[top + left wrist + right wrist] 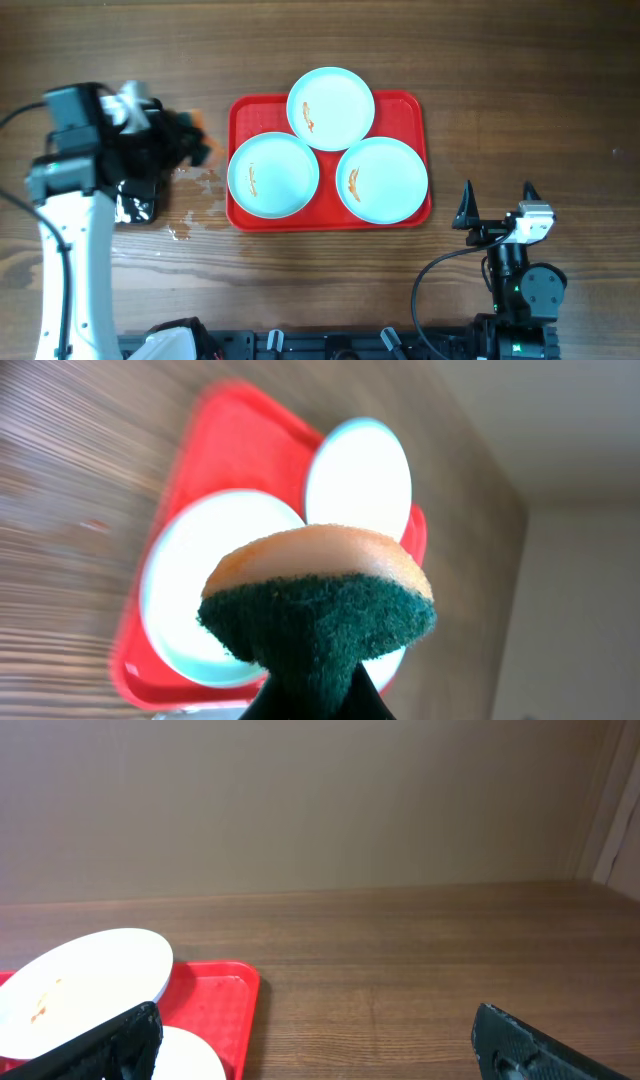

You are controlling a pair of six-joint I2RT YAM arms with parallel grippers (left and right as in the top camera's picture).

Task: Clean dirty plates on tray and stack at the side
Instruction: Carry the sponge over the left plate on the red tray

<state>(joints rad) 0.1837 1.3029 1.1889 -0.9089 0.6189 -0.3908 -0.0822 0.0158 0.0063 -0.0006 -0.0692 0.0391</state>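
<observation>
Left claw (pixel 196 141) with sponge (pixel 318 585) beside tray (pixel 248 113)

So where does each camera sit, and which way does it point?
Overhead: fixed above the table, looking straight down at the tray and plates; left arm and right gripper show.
Left wrist: on that arm, aimed past its gripped sponge at the tray.
Right wrist: low, looking level across the table to the wall; its open fingers frame the bottom.
All three share the tray and plates.
</observation>
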